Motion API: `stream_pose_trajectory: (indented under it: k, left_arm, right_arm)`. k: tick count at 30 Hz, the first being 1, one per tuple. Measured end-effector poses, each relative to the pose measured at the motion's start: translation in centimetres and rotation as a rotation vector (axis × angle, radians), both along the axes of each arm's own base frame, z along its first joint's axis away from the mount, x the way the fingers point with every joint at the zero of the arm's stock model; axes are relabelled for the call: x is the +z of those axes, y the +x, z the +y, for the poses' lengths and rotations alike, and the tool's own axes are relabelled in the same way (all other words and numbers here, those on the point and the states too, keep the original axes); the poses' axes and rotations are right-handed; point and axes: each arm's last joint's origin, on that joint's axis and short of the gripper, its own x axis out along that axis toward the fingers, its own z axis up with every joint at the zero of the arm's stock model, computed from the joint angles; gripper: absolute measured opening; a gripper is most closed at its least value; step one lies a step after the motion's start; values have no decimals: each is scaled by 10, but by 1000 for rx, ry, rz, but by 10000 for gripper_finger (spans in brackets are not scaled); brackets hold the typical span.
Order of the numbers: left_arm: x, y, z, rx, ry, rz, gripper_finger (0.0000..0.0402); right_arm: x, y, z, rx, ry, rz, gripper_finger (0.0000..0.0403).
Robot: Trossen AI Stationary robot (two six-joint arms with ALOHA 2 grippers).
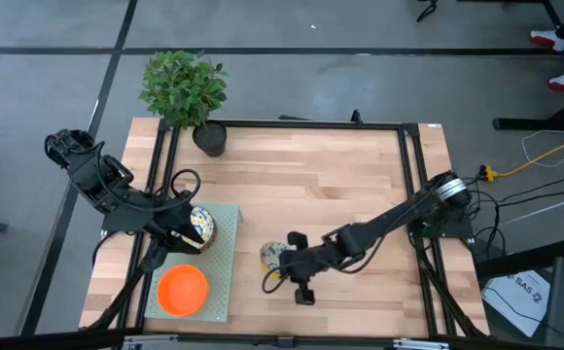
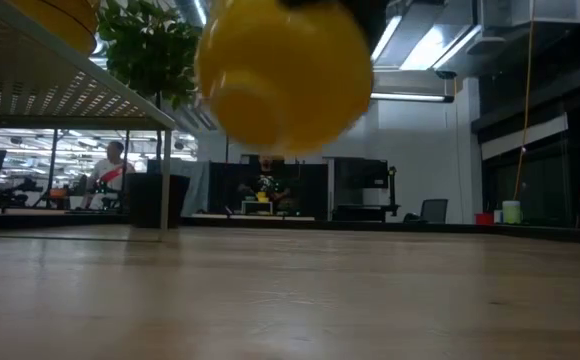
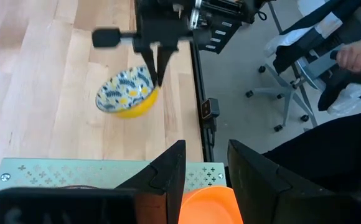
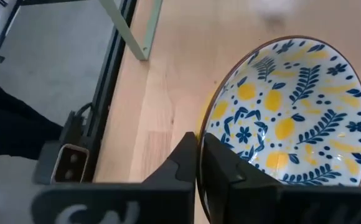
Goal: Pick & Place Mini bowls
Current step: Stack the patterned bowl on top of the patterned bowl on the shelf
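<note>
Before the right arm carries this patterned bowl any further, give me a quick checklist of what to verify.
1. Right tool shut on the patterned bowl's rim: ok.
2. Bowl lifted clear of the table: ok, low view shows a gap beneath it.
3. Bowl level: not ok, it hangs tilted.
4. Left tool out of the way: cannot tell, it sits open over the green rack near the orange bowl.
5. Free spot on rack: cannot tell.

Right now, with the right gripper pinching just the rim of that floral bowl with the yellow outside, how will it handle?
The floral bowl looks rigid and glazed, so probably slippery. The right gripper is shut on one rim edge only; the bowl already hangs tilted and may swing. Its rounded yellow underside could rock when set down.
</note>
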Motion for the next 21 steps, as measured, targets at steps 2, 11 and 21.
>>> stream_pose_trajectory:
  k: [2,11,21]
  left_arm:
    - [0,0,0,-5,5,-4,113]
    - [8,11,6,0,62,-132,114]
    - [19,48,51,-107,57,-296,114]
  right_arm:
    - [10,-9,-7,-1,6,-26,11]
    - [23,-55,-43,-64,161,-267,11]
    - [50,-76,-78,-4,282,-533,11]
